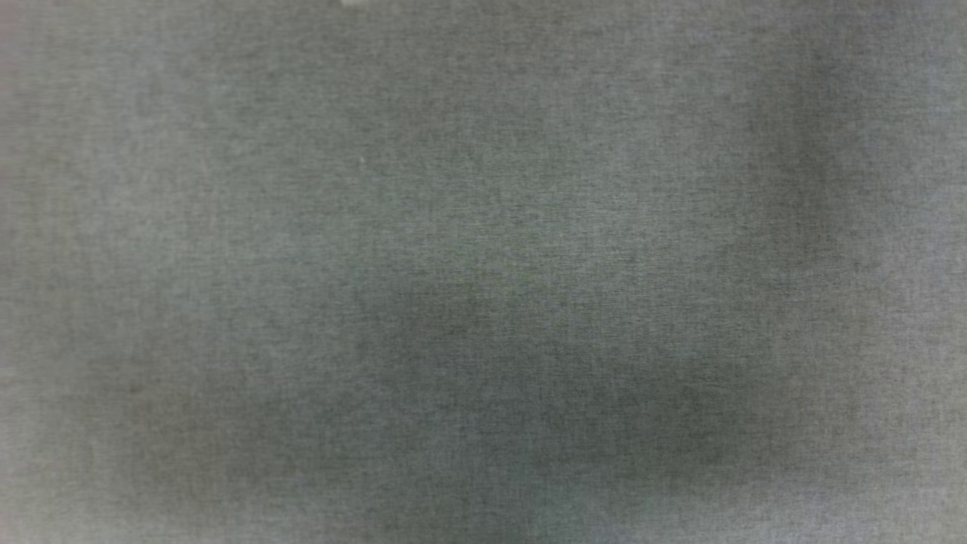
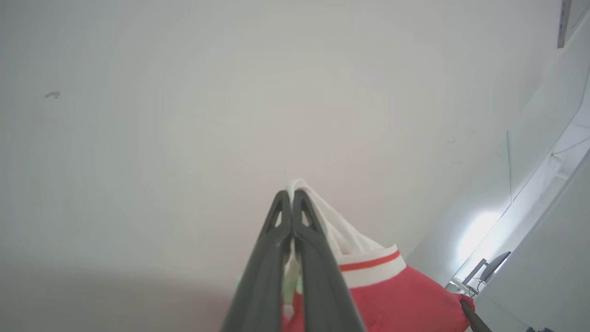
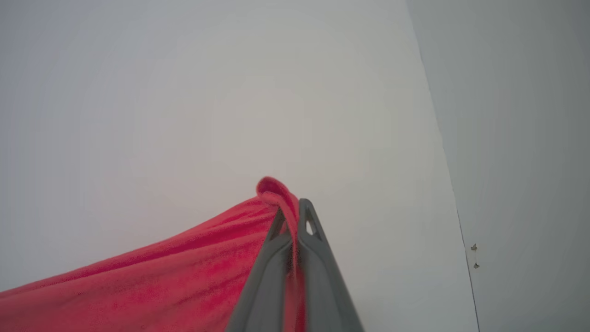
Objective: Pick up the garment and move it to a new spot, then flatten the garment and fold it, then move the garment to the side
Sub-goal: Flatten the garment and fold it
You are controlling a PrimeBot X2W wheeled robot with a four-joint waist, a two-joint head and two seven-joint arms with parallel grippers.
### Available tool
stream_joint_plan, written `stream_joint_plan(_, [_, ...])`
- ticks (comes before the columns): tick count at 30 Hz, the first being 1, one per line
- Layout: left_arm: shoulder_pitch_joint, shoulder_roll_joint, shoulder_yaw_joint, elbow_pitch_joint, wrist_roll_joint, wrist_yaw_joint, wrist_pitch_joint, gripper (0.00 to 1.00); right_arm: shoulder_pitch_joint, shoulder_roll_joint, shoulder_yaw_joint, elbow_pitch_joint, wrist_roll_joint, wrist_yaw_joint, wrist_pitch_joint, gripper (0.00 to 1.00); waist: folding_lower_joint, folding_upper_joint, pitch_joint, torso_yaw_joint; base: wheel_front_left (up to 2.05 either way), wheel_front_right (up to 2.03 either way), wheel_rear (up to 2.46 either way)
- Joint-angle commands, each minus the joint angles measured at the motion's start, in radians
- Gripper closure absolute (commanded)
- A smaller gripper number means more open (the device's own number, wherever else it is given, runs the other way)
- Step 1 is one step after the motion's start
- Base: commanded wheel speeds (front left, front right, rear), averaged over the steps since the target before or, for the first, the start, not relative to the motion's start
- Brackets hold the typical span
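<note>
In the left wrist view my left gripper (image 2: 291, 196) is shut on the white trim of the garment (image 2: 396, 295). The white cloth sticks out past the fingertips, and a red-and-white striped band and red body hang to the right below it. In the right wrist view my right gripper (image 3: 292, 210) is shut on a red fold of the garment (image 3: 152, 281), which stretches away to the lower left. Both grippers point up toward a pale wall or ceiling. The head view looks down on a grey cloth surface (image 1: 483, 272).
A white wall corner and a chair (image 2: 493, 267) show at the far right of the left wrist view. A wall edge (image 3: 442, 138) runs down the right of the right wrist view. Soft shadows lie on the grey cloth surface.
</note>
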Motion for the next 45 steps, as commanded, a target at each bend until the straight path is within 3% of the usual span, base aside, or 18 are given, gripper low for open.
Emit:
stream_joint_plan(1, [-0.027, 0.005, 0.028, 0.035, -0.017, 0.005, -0.006, 1.00, -0.019, -0.021, -0.041, 0.019, -0.011, -0.008, -0.029, 1.00, 0.0000, -0.0001, 0.007, -0.007, 0.00, 0.00, 0.00])
stream_joint_plan(6, [0.036, -0.009, 0.047, -0.024, -0.022, 0.004, -0.008, 1.00, 0.010, -0.017, -0.016, 0.100, -0.009, -0.007, -0.051, 1.00, 0.0000, -0.0001, 0.000, 0.005, 0.00, 0.00, 0.00])
stream_joint_plan(14, [0.500, -0.030, 0.168, -0.298, -0.120, 0.003, -0.033, 1.00, 0.308, -0.064, 0.103, 0.072, 0.110, -0.005, -0.011, 1.00, 0.0000, -0.0001, -0.006, 0.031, 0.00, 0.00, 0.00])
stream_joint_plan(19, [0.844, -0.053, 0.249, -0.506, -0.103, 0.003, -0.017, 1.00, 0.590, -0.085, 0.159, -0.092, 0.214, -0.005, 0.071, 1.00, 0.0000, -0.0001, -0.017, 0.039, 0.00, 0.00, 0.00])
stream_joint_plan(27, [1.262, -0.108, 0.351, -0.789, -0.038, 0.002, 0.032, 1.00, 1.009, -0.047, 0.149, -0.444, 0.347, -0.005, 0.241, 1.00, 0.0000, -0.0001, -0.050, 0.048, 0.00, 0.00, 0.00])
stream_joint_plan(36, [1.560, -0.124, 0.434, -1.010, 0.018, 0.002, 0.071, 1.00, 1.333, -0.011, 0.087, -0.741, 0.468, -0.005, 0.342, 1.00, 0.0000, -0.0001, -0.094, 0.058, 0.00, 0.00, 0.00])
stream_joint_plan(45, [1.788, -0.134, 0.552, -1.202, 0.014, 0.002, 0.113, 1.00, 1.537, -0.001, 0.011, -0.925, 0.567, -0.005, 0.408, 1.00, 0.0000, -0.0001, -0.112, 0.062, 0.00, 0.00, 0.00])
